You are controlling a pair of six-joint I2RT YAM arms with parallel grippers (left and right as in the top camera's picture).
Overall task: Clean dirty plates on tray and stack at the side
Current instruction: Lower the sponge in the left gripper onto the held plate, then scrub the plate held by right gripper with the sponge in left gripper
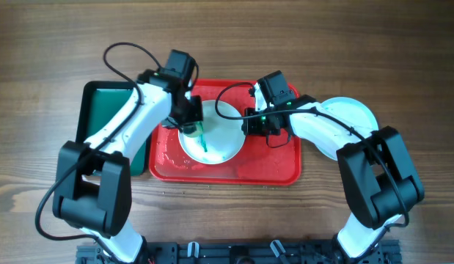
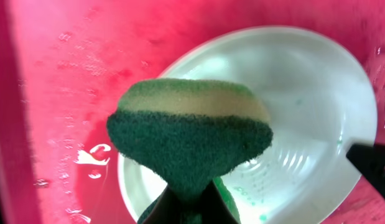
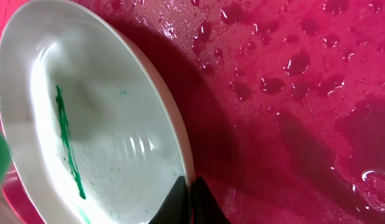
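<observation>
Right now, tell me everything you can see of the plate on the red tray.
The plate is round, shallow, white and glossy, with faint concentric ridges in its well. A thin green smear crosses the inside, with small green specks nearby. It sits left of centre on the wet red tray, the gripped side seemingly raised. The right tool pinches its rim; the left tool holds a green sponge over it, contact unclear.
</observation>
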